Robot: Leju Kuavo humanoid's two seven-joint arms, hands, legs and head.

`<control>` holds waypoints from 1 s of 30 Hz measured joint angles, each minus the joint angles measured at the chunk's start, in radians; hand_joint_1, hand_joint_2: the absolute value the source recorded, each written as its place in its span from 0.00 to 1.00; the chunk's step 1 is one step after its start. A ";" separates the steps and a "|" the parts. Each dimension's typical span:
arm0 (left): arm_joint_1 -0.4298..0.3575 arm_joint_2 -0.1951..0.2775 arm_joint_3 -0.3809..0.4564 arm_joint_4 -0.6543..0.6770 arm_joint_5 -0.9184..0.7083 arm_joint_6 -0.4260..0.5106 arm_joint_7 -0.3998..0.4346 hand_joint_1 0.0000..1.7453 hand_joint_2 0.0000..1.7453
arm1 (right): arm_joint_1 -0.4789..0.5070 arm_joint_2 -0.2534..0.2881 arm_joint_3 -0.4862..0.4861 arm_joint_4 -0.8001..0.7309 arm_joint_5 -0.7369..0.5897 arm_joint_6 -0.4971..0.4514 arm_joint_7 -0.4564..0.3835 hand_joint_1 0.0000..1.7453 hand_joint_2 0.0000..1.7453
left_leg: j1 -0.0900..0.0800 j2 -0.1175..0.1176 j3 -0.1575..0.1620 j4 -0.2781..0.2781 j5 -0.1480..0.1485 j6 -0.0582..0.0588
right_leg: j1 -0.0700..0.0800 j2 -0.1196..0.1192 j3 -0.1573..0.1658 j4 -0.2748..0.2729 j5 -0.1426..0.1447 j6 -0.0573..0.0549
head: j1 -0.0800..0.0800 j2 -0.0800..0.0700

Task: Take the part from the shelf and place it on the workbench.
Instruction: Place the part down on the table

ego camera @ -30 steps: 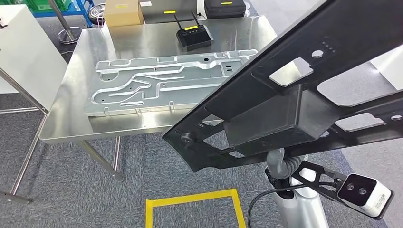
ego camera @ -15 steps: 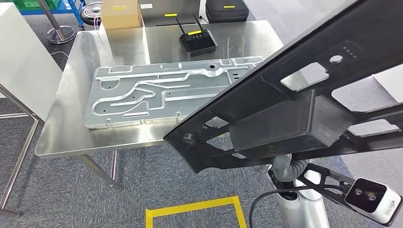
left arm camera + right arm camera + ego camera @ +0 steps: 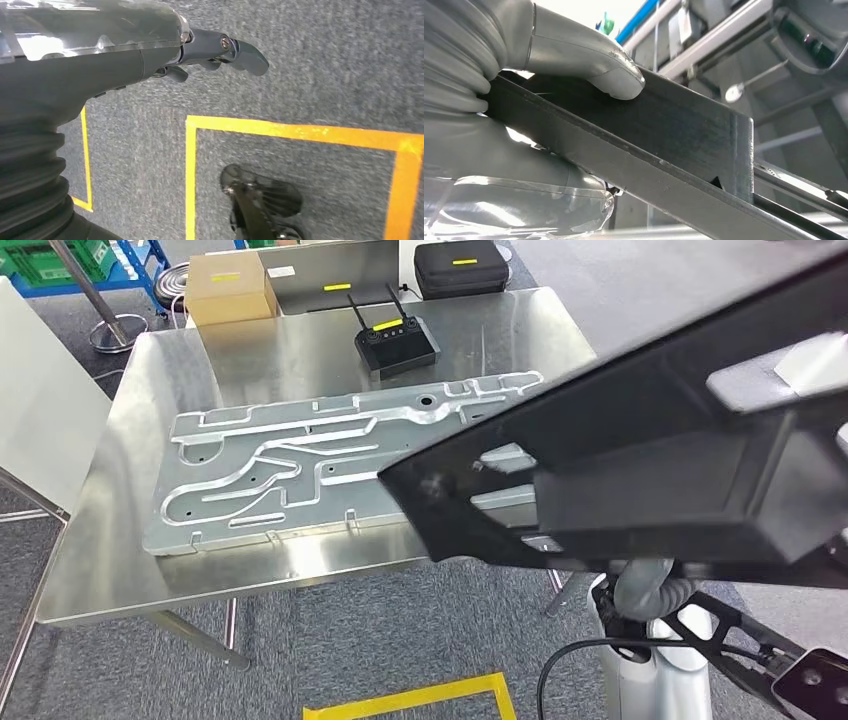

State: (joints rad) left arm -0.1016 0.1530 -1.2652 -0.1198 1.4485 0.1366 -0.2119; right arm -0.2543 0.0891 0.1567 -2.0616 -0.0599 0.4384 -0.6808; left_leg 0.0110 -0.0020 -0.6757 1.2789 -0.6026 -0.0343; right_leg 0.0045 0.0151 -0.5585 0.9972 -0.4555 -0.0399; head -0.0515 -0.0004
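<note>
While the right hand (image 3: 549,55) grips the black frame part (image 3: 640,470), thumb pressed on one face and the rest of the hand under the opposite edge, the part hangs in the air at a tilt, its near corner over the front edge of the steel tabletop (image 3: 130,570). It is not yet set down. The left hand (image 3: 210,52) hangs by the robot's side over grey carpet and a yellow floor marking (image 3: 300,132); its fingers (image 3: 245,52) hold nothing and lie loosely extended.

On the tabletop lies a large machined aluminium plate (image 3: 290,475), taking up most of the middle, with a black box with two antennas (image 3: 398,345) behind it. A cardboard box (image 3: 230,288) and a black case (image 3: 460,266) stand beyond the far edge.

To do the placing well, the part probably needs levelling first, then lowering slowly so one long edge meets the surface before the rest. Bare steel shows around the plate, but the landing spot needs choosing with care; resting on the plate risks scratching or sliding. The grip should hold until the weight is fully borne.
</note>
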 joint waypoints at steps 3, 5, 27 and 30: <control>0.001 0.002 0.000 0.000 0.000 -0.001 0.000 0.00 1.00 | -0.020 -0.002 -0.009 0.011 0.005 -0.011 0.000 1.00 1.00 | -0.002 -0.001 0.036 -0.183 0.141 0.008 | 0.001 0.002 0.040 0.003 -0.030 0.007 | 0.000 0.000; 0.001 0.003 0.000 0.000 0.000 0.001 0.001 0.00 1.00 | -0.039 -0.009 -0.015 0.024 0.016 -0.030 0.000 1.00 1.00 | -0.006 -0.002 0.049 -0.257 0.195 0.021 | 0.003 0.005 0.045 0.007 -0.044 0.016 | 0.000 0.000; -0.012 0.004 -0.009 0.000 0.000 0.008 0.011 0.00 1.00 | -0.683 -0.148 0.163 0.931 1.088 -0.566 0.428 1.00 1.00 | -0.001 -0.004 0.018 -0.118 0.084 0.009 | -0.013 -0.010 -0.041 0.005 0.027 0.015 | 0.000 0.000; -0.015 0.005 -0.019 0.000 0.000 0.003 0.011 0.00 1.00 | -0.724 -0.094 0.282 1.071 1.234 -0.566 0.462 1.00 1.00 | 0.001 -0.004 -0.066 0.024 0.055 0.003 | -0.007 -0.001 -0.034 0.006 0.021 0.009 | 0.000 0.000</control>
State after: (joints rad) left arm -0.1166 0.1581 -1.2846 -0.1198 1.4485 0.1397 -0.2011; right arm -0.9787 -0.0052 0.4386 -0.9906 1.1738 -0.1275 -0.2186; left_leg 0.0118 -0.0055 -0.7412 1.3024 -0.5472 -0.0310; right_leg -0.0029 0.0139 -0.5928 1.0035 -0.4340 -0.0305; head -0.0515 -0.0004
